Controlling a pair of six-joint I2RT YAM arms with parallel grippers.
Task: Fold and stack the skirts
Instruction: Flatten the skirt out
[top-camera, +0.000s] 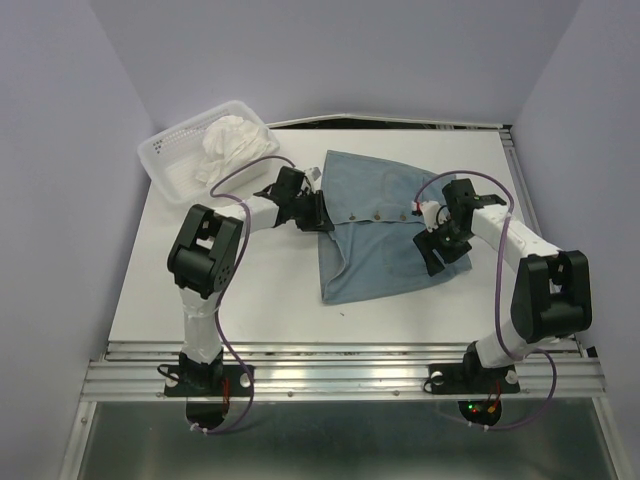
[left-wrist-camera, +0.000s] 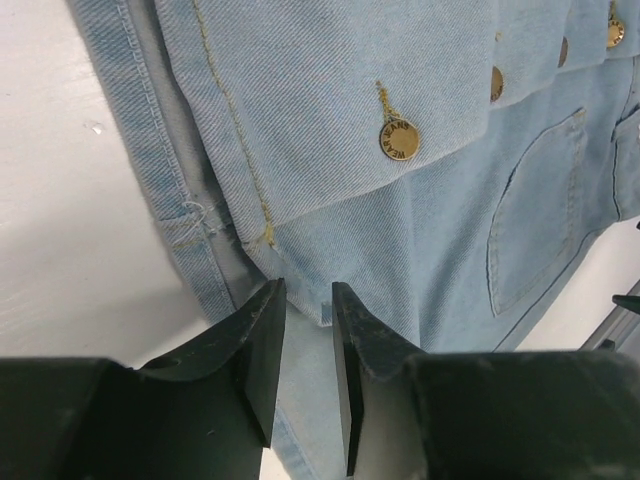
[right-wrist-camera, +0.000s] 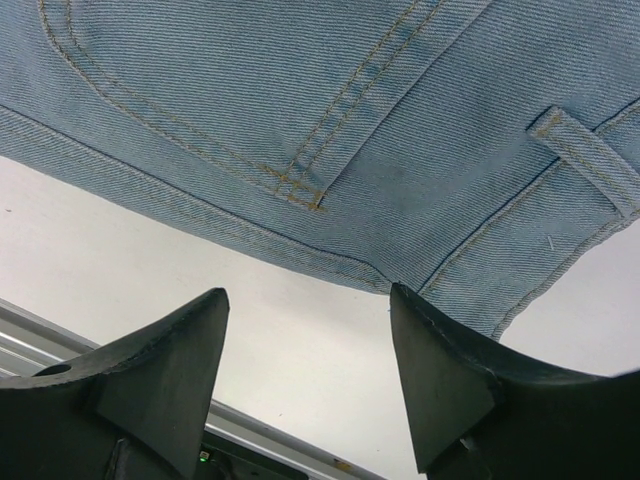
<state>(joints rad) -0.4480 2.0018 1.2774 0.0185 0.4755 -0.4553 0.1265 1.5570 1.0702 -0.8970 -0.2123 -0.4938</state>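
The blue-grey denim skirt (top-camera: 385, 225) lies spread on the table's middle, with brass buttons (left-wrist-camera: 398, 139) and a pocket showing. My left gripper (top-camera: 318, 212) is at the skirt's left edge. Its jaws (left-wrist-camera: 305, 290) stand close together on the corner of a raised upper layer (left-wrist-camera: 300, 120) of the cloth. My right gripper (top-camera: 437, 252) hovers over the skirt's right side. In the right wrist view it (right-wrist-camera: 308, 295) is wide open with bare table between the fingers, just off the skirt's seamed edge (right-wrist-camera: 330, 250). The white ruffled skirt (top-camera: 232, 142) sits bunched in the basket.
A white mesh basket (top-camera: 170, 160) stands at the back left corner. Purple cables loop from both arms. A metal rail (top-camera: 340, 365) runs along the table's near edge. Lilac walls close in the left, right and back.
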